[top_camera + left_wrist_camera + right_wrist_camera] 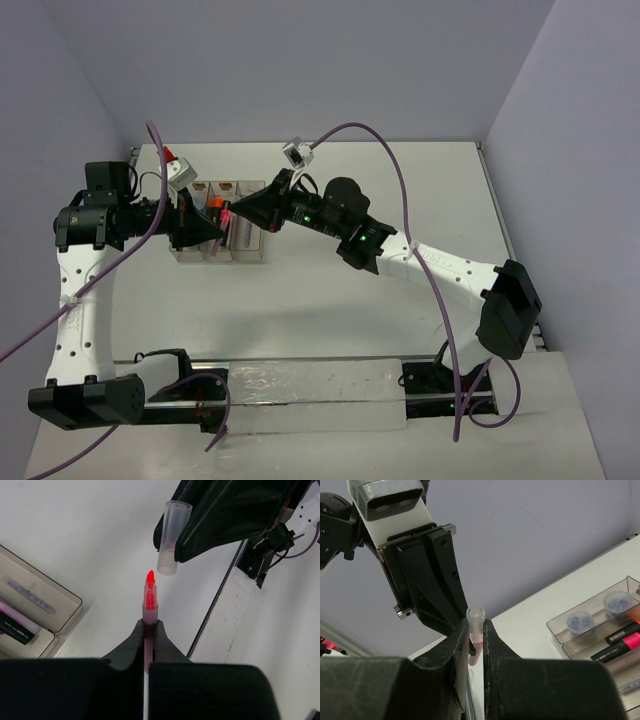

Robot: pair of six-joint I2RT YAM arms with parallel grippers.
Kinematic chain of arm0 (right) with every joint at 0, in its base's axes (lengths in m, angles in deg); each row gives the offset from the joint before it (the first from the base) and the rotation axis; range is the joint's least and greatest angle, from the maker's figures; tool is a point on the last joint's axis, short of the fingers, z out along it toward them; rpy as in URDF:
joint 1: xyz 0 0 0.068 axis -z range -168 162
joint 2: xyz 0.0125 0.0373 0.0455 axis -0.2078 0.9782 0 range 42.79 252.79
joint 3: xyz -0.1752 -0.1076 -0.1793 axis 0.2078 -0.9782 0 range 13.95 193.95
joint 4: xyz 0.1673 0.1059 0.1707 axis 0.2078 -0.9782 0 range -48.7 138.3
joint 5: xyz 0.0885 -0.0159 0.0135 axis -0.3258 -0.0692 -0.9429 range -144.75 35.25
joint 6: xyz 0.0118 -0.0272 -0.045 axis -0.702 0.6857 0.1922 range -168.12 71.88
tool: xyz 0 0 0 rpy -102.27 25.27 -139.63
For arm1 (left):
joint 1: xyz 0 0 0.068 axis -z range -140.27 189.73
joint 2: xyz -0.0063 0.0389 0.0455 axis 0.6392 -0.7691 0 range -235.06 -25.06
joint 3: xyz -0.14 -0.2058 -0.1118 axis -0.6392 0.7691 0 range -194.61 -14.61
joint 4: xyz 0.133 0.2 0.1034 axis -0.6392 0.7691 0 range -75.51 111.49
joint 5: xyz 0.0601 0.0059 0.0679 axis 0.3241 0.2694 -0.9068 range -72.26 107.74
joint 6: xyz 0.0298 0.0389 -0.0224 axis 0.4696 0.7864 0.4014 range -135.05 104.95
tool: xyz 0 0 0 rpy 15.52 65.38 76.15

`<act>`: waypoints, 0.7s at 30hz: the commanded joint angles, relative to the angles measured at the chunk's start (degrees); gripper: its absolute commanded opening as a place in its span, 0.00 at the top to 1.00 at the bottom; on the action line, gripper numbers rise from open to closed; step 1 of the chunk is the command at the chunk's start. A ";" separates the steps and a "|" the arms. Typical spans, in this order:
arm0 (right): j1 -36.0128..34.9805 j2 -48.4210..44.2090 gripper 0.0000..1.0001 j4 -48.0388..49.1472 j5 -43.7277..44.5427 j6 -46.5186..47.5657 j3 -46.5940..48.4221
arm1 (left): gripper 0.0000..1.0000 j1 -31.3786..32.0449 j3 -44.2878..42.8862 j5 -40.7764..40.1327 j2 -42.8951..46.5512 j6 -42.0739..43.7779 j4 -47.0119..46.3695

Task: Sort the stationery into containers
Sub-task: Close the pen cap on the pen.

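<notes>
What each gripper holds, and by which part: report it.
Left gripper: uncapped pink marker, clamped at the barrel below its tip. Right gripper: clear cap, pinched across its sides.

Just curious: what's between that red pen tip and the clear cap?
Nothing: the left wrist view shows a bare gap between pen tip and cap.

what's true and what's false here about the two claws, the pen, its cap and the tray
1. The left claw is shut on the pink pen. True.
2. The clear cap sits on the pen's tip. False: it hangs apart from the bare tip.
3. The right claw is open and empty. False: it is shut on the clear cap.
4. The tray holds a pink-black highlighter and small cups of blue pieces. True.
</notes>
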 commanded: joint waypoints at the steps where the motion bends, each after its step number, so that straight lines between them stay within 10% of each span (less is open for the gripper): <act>1: -0.51 -1.03 1.00 3.75 -0.15 -0.12 0.99 | 1.00 0.15 0.49 0.72 0.12 -0.29 -2.07; 21: -0.51 1.14 1.00 3.43 -0.15 -1.18 1.99 | 1.00 0.50 -0.16 0.99 0.15 -0.39 -2.11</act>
